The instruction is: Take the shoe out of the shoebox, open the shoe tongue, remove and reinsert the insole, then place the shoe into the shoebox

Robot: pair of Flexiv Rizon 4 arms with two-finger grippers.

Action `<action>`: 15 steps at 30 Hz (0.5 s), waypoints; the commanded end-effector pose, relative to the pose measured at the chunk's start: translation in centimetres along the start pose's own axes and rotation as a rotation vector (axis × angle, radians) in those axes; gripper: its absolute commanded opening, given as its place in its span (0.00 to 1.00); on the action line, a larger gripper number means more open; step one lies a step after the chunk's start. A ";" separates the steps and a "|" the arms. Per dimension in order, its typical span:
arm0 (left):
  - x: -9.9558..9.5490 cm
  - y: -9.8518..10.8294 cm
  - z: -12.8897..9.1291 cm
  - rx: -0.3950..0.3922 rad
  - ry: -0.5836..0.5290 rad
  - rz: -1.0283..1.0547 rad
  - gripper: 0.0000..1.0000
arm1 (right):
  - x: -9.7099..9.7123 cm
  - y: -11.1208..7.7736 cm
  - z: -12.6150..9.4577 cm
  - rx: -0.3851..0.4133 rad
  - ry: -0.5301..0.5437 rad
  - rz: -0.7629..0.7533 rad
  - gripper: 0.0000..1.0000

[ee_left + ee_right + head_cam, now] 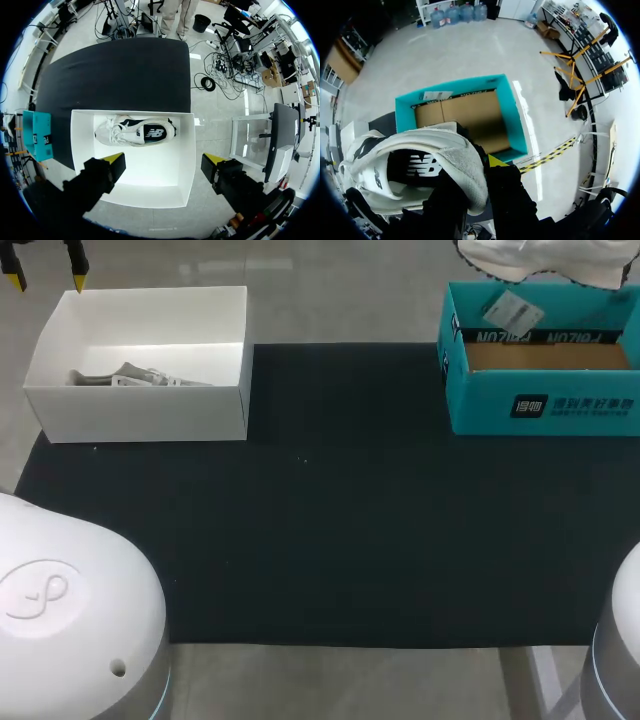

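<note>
Black mat (330, 540) on the table, bearing the teal shoebox (545, 405) at its far right corner and a white box (140, 415) at its far left. The white shoe (420, 165), black-lined with a white logo inside, hangs above the open shoebox, heel collar clamped in the right gripper (477, 167). A second shoe (135, 132) lies in the white box, ahead of the left gripper (165, 164), spread wide and holding nothing.
</note>
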State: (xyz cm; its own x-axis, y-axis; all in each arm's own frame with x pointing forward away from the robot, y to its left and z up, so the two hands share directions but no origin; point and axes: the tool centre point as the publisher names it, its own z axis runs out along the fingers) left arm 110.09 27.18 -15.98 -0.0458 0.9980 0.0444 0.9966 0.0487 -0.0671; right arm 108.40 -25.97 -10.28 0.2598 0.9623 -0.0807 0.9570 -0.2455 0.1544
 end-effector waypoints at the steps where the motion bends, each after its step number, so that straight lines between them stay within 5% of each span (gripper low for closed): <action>1: 0.0 0.0 0.0 0.000 0.001 0.000 1.00 | 1.5 -5.5 -0.2 -0.065 0.005 -0.009 0.00; 15: 0.0 0.0 0.0 0.000 0.001 0.000 1.00 | 8.9 -17.5 0.9 -0.015 -0.051 -0.033 0.00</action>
State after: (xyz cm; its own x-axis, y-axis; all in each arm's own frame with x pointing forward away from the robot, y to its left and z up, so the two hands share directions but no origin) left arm 110.10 27.17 -15.98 -0.0457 0.9980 0.0444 0.9965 0.0486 -0.0673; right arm 97.50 -15.17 -13.93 0.2203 0.9684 -0.1170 0.9750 -0.2152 0.0548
